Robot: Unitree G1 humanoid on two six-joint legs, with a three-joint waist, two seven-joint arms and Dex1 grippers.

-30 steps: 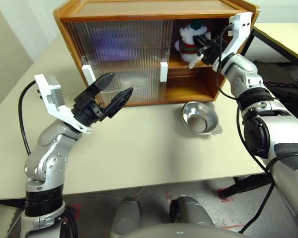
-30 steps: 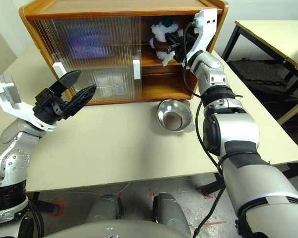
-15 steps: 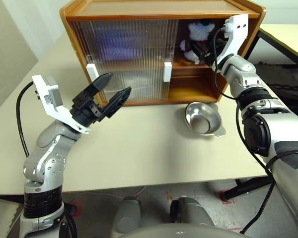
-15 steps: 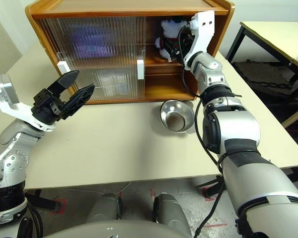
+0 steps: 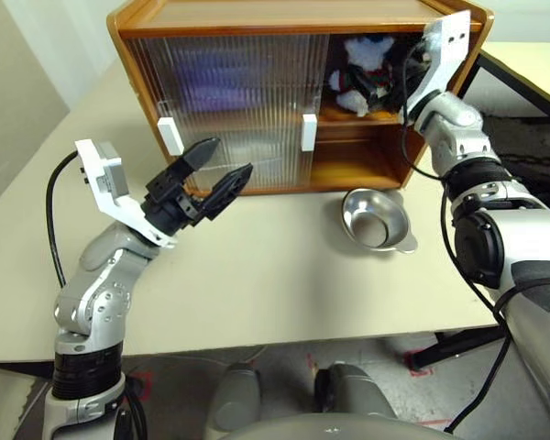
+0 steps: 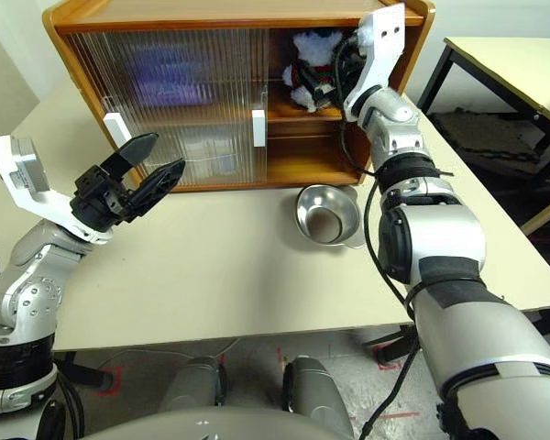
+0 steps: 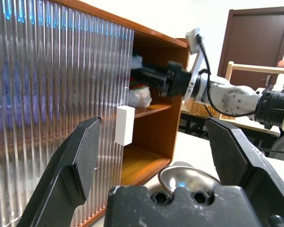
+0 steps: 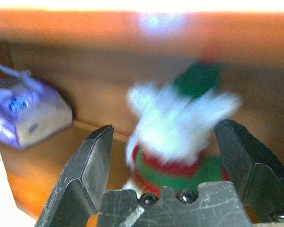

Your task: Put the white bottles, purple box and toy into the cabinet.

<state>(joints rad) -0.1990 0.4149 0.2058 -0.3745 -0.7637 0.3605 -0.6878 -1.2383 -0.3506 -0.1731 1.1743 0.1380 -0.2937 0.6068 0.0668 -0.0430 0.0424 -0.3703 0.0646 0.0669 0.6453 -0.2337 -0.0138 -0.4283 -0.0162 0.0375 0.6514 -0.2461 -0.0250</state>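
One toy left on the cabinet's upper shelf, both pincers spread.

Head view: my right pincer point(image 6: 335, 69) is apart around the toy point(image 6: 312, 69); left pincer point(image 5: 208, 174) gapes above the table point(image 5: 284, 275). Right wrist: a finger point(image 8: 87, 170) could snag fluff if withdrawn carelessly, dragging it off the cabinet point(image 5: 293, 14) shelf.

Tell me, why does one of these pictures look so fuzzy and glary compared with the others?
Right wrist view: the toy is smeared by blur, with white glare along the top. Left wrist view: the cabinet is crisp, with blue streaks on its ribbed door.
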